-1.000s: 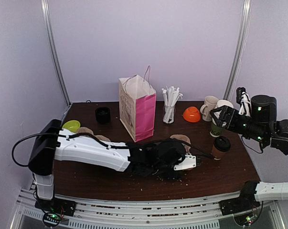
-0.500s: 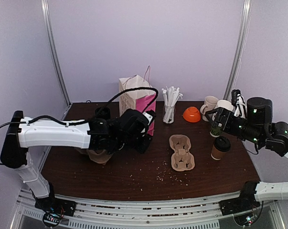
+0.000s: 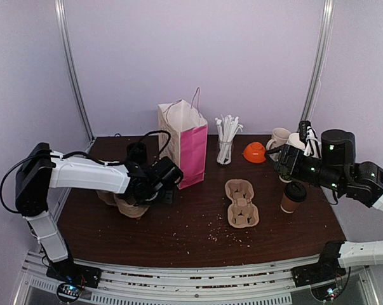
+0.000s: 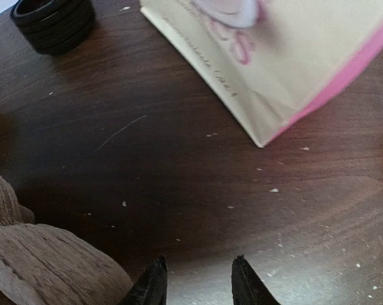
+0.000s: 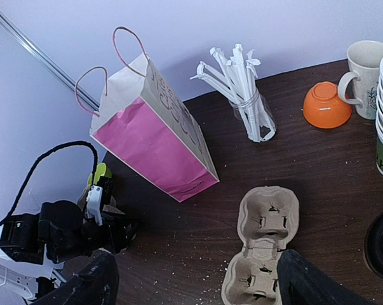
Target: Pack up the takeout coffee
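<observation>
Top external: takeout coffee [image 3: 294,197] upright on table [image 3: 178,235], right side, just beside pulp cup carrier [image 3: 242,203], near right gripper [image 3: 277,157]. Left gripper [image 3: 167,192] low beside pink bag [image 3: 185,143].
Left wrist: fingertips [image 4: 154,286] narrowly apart, nothing between.
Right wrist: fingers [image 5: 83,283] spread wide, empty; coffee's black lid at right frame edge.

Dark wooden table [image 3: 197,244] stands before pale lilac walls [image 3: 242,57].
</observation>
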